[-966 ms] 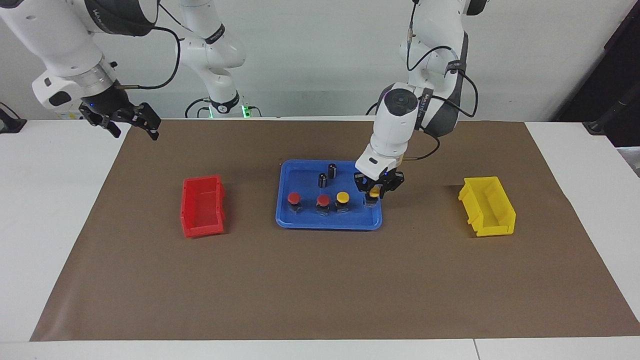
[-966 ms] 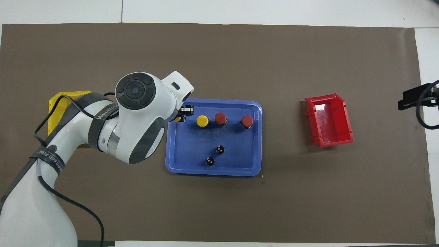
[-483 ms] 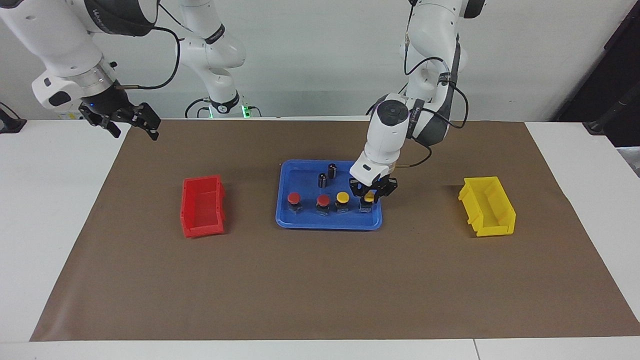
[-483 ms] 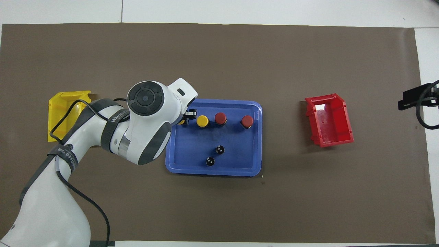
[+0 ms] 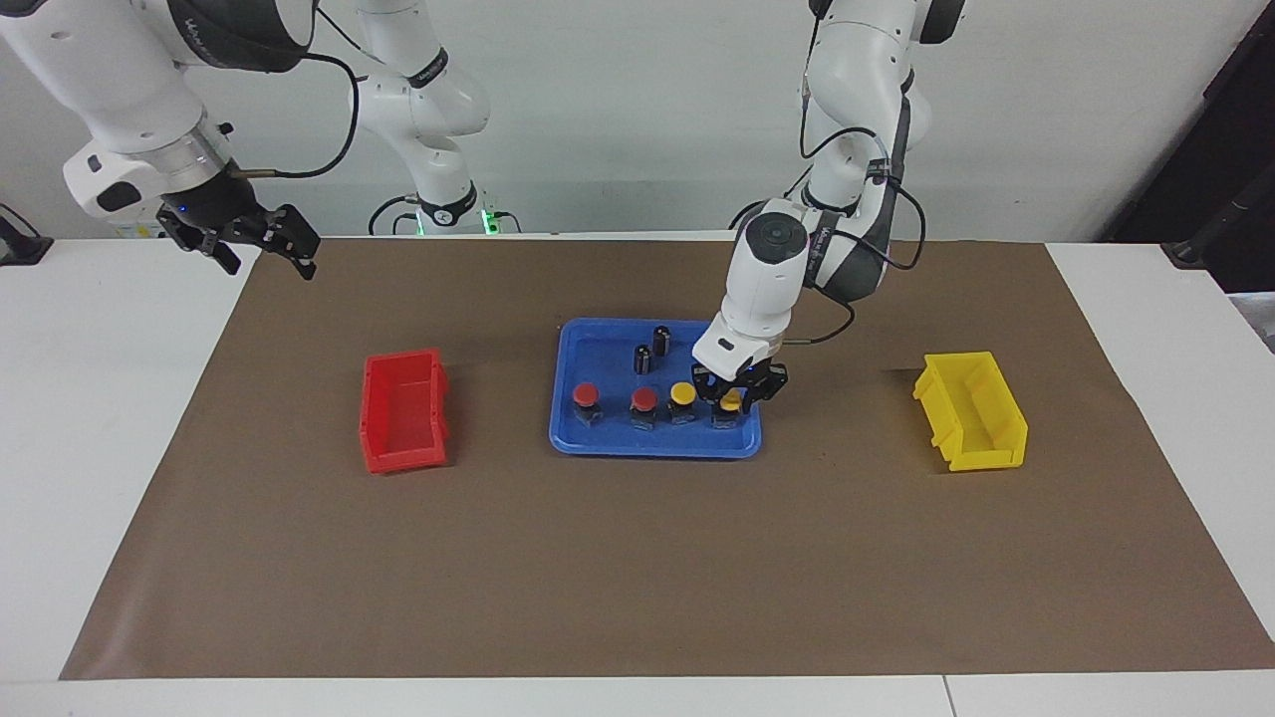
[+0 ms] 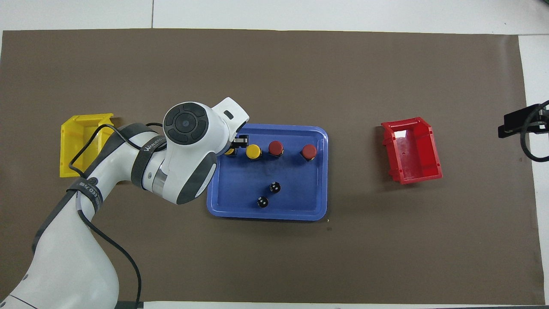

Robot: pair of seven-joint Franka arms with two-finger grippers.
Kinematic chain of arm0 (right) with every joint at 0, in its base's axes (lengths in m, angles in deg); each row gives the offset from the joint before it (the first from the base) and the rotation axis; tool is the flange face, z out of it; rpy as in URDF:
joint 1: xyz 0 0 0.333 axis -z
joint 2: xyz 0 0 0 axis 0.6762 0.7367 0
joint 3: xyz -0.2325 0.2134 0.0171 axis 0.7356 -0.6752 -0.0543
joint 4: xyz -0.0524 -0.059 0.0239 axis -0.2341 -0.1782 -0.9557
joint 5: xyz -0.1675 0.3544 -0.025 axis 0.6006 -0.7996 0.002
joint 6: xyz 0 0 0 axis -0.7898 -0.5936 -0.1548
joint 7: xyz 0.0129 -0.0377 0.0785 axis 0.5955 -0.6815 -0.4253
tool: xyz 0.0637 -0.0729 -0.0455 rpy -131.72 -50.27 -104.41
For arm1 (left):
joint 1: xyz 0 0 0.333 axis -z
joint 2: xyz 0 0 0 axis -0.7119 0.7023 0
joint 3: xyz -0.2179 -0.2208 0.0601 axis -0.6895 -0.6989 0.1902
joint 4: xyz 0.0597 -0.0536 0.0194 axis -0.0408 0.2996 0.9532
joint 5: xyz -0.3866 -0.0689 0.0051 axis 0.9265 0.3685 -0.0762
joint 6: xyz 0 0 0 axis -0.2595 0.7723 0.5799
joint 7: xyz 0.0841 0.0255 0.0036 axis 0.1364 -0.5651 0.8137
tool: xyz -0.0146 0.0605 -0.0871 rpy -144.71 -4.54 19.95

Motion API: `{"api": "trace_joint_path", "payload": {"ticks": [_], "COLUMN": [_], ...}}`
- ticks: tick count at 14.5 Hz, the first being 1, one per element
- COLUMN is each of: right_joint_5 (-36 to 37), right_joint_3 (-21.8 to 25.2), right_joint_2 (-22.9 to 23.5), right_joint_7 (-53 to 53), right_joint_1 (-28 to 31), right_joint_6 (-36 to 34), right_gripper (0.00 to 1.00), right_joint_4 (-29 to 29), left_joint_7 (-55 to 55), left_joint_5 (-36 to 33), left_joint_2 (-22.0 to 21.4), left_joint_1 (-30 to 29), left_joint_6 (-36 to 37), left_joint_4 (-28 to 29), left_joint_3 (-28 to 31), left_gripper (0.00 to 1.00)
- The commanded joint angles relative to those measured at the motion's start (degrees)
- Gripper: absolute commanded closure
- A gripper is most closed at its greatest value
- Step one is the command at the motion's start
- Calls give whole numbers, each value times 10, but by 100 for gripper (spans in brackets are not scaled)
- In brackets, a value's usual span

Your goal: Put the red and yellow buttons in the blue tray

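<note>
The last yellow button [image 5: 732, 401] sits low in the blue tray [image 5: 598, 351], at its corner toward the yellow bin [image 5: 971, 410], between the jaws of my left tool [image 5: 735, 394]; I'm opening them to let it go, while the right tool [image 5: 267, 242] waits spread open.

Bare blue tray [image 5: 608, 351] floor between buttons [image 5: 642, 399] and cylinders [image 5: 652, 350]

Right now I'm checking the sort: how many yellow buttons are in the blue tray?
2. One yellow button stands free beside a red button in the blue tray; the other yellow button sits between the left gripper jaws.
</note>
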Motion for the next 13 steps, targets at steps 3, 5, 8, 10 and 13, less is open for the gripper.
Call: {"api": "trace_joint_path", "payload": {"ticks": [3,5,8,10,13], "right_joint_5": [-4,-4,-4,-4,-4], "right_joint_3": [-1,-1,-1,-1,-1], "right_joint_2": [-13,-13,-13,-13,-13], "right_joint_7": [-12,-12,-11,-11,-11], "right_joint_1": [4,4,3,3,3], "right_joint_6": [6,6,6,5,5], "right_gripper": [0,0,0,0,0], "right_joint_4": [-16,-16,-16,-16,-16], "left_joint_7": [-11,-12,-103,-155,-224], "left_joint_5": [8,3,-9,-10,-9], "left_joint_2": [-51,-73,-100,-144,-186], "left_joint_1": [-23,-37,-81,-130,-213], "left_joint_6": [95,160,278,313,366], "left_joint_4": [-29,-50,-100,-99,-104], "left_joint_3": [14,15,15,16,17], "left_gripper": [7,0,0,0,0]}}
